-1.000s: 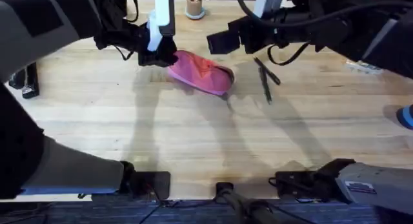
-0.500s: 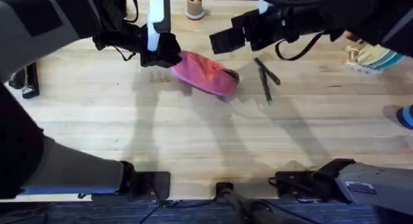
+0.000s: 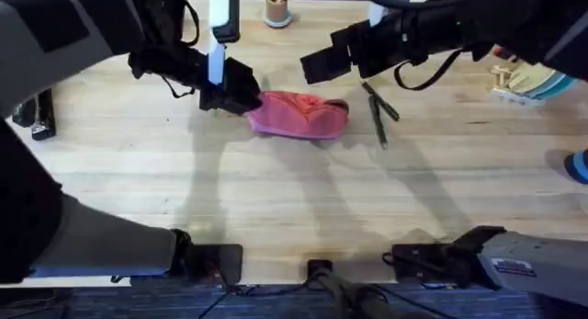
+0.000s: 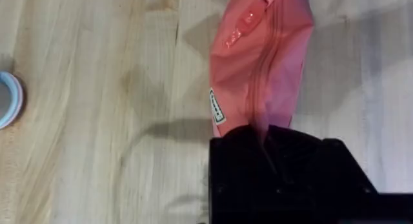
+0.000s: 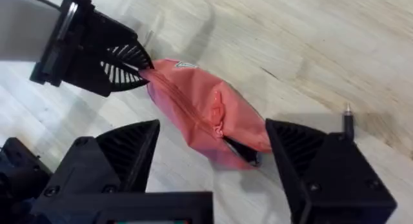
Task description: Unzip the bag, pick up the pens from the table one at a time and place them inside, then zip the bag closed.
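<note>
The pink bag (image 3: 299, 115) is held up above the table (image 3: 294, 199) toward the back centre, with a dark gap at its right end. My left gripper (image 3: 234, 87) is shut on the bag's left end; in the left wrist view the bag (image 4: 264, 62) runs away from the gripper (image 4: 264, 137), zipper line on top. My right gripper (image 3: 317, 66) hovers above the bag, open, one finger on each side of the bag (image 5: 206, 111). My left gripper (image 5: 122, 69) also shows there. Two dark pens (image 3: 377, 112) lie crossed just right of the bag.
A small wooden cup (image 3: 276, 6) stands at the back edge. A black object (image 3: 41, 117) lies at the far left. Colourful items (image 3: 528, 80) sit at the right, and a blue thing (image 3: 577, 167) at the right edge. A pale round object (image 4: 6, 98) lies under the cup.
My left gripper has shifted slightly nearer and rightward, and the bag has swung from slanted to nearly level. My right gripper has edged a little to the right.
</note>
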Controlling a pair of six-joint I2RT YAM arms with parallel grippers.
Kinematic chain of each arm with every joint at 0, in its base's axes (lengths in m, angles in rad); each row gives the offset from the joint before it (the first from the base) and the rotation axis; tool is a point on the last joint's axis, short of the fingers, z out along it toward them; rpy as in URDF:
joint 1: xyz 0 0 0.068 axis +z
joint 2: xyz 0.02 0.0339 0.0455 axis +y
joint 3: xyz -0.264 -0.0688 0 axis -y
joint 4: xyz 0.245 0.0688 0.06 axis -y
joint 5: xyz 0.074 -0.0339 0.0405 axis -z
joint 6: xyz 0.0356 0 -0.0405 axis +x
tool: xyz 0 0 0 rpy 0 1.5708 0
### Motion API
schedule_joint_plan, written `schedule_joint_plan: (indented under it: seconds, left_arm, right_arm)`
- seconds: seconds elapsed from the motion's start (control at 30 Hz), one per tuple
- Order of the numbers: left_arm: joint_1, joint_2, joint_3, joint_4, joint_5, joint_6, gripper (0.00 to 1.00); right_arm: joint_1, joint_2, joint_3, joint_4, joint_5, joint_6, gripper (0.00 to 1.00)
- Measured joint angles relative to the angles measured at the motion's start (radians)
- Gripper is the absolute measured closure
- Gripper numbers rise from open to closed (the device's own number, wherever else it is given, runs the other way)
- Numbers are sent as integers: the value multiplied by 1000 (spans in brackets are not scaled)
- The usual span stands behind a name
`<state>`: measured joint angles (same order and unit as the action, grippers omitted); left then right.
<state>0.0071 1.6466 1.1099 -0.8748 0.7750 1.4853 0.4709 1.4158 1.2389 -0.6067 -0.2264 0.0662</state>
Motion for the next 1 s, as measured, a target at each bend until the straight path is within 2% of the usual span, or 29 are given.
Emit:
schedule_joint_plan:
  seconds: [0.33,0.6,0.83,1.0]
  left_arm:
    - [0,0,0,-63,4,0,958]
    - [0,0,0,-68,3,0,957]
    - [0,0,0,-68,3,0,958]
    - [0,0,0,-68,3,0,958]
  right_arm:
    - [43,13,0,-65,0,-18,4]
    - [98,78,0,-65,1,-126,4]
    - [98,176,1,-8,78,-188,6]
    - [98,179,2,5,82,-194,85]
